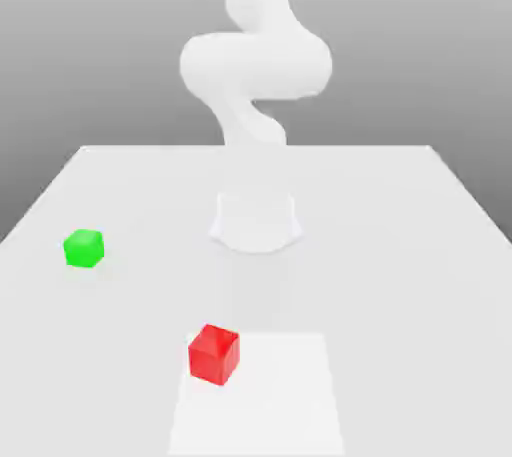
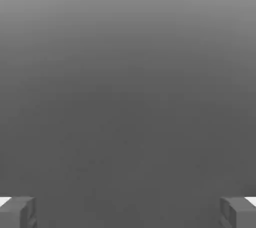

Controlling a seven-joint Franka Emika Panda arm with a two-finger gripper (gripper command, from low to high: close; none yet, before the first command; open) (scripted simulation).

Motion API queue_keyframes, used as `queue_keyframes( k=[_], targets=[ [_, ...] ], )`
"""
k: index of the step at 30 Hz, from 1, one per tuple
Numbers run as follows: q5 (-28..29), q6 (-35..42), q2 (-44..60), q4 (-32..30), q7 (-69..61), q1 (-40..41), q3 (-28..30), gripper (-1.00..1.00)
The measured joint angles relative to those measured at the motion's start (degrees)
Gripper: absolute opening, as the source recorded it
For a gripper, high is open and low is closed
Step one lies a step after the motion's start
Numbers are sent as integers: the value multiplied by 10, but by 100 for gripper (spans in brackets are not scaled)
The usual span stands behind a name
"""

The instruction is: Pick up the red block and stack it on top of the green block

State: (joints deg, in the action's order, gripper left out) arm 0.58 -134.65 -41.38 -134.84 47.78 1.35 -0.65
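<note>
The small glossy red cube (image 1: 214, 353) rests on the pale grey tabletop (image 1: 400, 245) near the front edge of the exterior view, well apart from the small plain green cube (image 1: 84, 248), which sits toward that view's left; this spacing probably serves to make the transfer a distinct carry. The white arm (image 1: 255, 65) rises behind both, and in the hand view the two-finger gripper (image 2: 128, 212) stands wide open, its grey fingertips (image 2: 17, 212) holding nothing, presumably ready for approach. No writing or label appears on any surface.

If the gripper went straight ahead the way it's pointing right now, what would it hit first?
Probably nothing. In the hand view the gripper is open, with plain grey background ahead of it. The red block and green block sit on the table, apparently off that line.
</note>
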Motion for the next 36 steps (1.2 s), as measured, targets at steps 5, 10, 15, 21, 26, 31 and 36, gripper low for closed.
queue_keyframes(
  k=[5,10,15,21,26,31,36],
  targets=[
    [13,-67,107,-69,45,30,-11,0],
    [22,-133,213,-137,88,53,-11,0],
    [19,-202,323,-208,122,72,-6,0],
    [-5,-292,447,-254,133,80,-2,0],
    [-2,-374,544,-242,135,76,3,-100],
    [0,-374,544,-242,137,76,3,-100],
    [-4,-332,494,-249,135,78,0,-100]
  ],
)
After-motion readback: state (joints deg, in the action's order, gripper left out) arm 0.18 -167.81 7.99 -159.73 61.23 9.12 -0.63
